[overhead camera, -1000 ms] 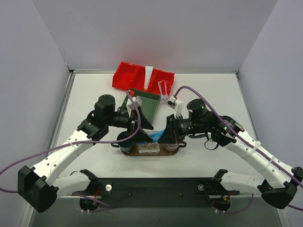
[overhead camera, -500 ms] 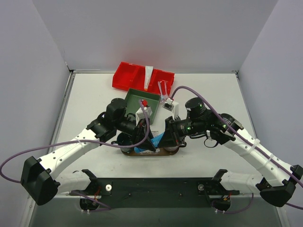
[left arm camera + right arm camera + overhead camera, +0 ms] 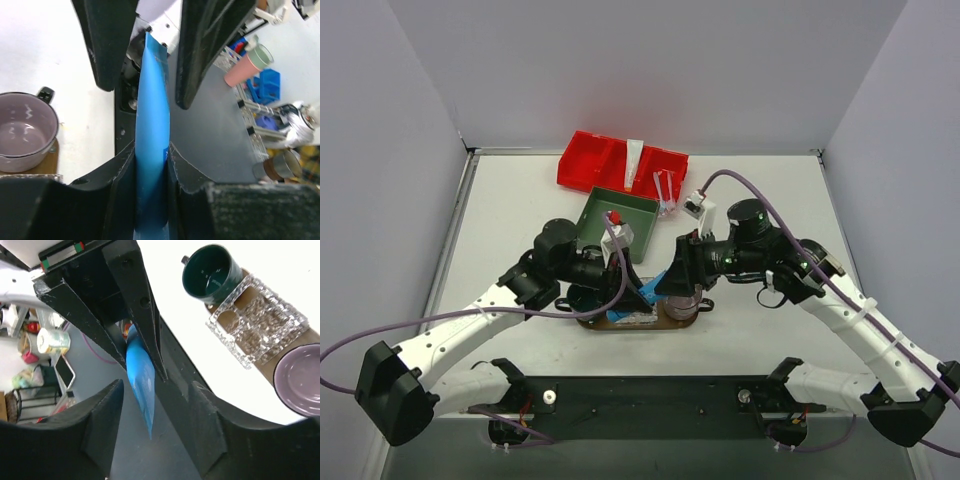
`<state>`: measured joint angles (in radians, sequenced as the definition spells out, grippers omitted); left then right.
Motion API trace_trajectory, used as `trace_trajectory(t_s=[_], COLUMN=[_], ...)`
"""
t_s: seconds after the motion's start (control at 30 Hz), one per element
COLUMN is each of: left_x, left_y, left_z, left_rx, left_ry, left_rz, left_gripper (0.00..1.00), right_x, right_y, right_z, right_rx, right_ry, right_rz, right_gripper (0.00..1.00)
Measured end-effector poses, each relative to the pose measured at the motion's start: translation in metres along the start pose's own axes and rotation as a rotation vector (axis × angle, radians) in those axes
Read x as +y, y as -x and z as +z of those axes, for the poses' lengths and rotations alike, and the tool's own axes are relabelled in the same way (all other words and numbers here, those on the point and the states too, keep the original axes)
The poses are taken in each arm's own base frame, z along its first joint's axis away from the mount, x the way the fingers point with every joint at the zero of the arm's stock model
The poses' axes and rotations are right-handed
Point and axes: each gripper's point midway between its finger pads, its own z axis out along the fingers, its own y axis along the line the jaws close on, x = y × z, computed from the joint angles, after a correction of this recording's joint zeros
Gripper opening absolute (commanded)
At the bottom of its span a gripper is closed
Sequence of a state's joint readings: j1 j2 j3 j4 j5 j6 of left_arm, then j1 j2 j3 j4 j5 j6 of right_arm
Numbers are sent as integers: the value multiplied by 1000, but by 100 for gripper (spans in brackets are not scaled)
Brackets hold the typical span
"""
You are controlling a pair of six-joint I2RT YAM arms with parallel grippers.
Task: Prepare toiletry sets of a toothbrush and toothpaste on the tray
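Blue toothpaste tube [image 3: 152,125] is clamped in the left gripper [image 3: 151,165], its crimped end flanked by the wide-spread right gripper [image 3: 156,390], the wooden tray [image 3: 665,321] just below. Centred closing before release is advised.

The blue tube [image 3: 152,140] is showing smooth, satiny plastic between matt black fingers [image 3: 100,200]. The purple mug [image 3: 25,132] is gleaming glossy; the clear holder [image 3: 255,320] is looking rough-faceted on the brown wooden tray [image 3: 30,166].

Blue tube [image 3: 152,100] base sticking out past left hand [image 3: 151,152] grip; tray [image 3: 676,320] mostly covered from above.
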<state>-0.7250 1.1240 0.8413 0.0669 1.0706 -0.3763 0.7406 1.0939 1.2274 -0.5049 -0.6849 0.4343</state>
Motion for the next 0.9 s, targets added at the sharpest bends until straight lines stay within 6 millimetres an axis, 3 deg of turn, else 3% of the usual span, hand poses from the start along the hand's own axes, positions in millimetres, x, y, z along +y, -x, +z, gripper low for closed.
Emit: trace_trajectory(t_s=[0.2,0.37,0.5,0.73,0.9], left_x=[4,-2,-1,6,5], left_y=[18,29,33,36,36], left_z=[-3,-7,-11,-19,-20], left_rx=[-112,-162,-187,-217,-219], left_ry=[79,76,76,93,86], left_rz=[46,87,93,78,77], left_gripper=[11,12,12,13,12], right_x=[0,4,9,7,10], right_y=[21,42,53,50,52], right_z=[-14,-24,-18,-1,0], right_rx=[-195,-358,-376,-331,-346], right_ry=[-13,8,44,81,108], right_rz=[-40,-67,-67,-33,-30], right_gripper=[62,63,58,44,25])
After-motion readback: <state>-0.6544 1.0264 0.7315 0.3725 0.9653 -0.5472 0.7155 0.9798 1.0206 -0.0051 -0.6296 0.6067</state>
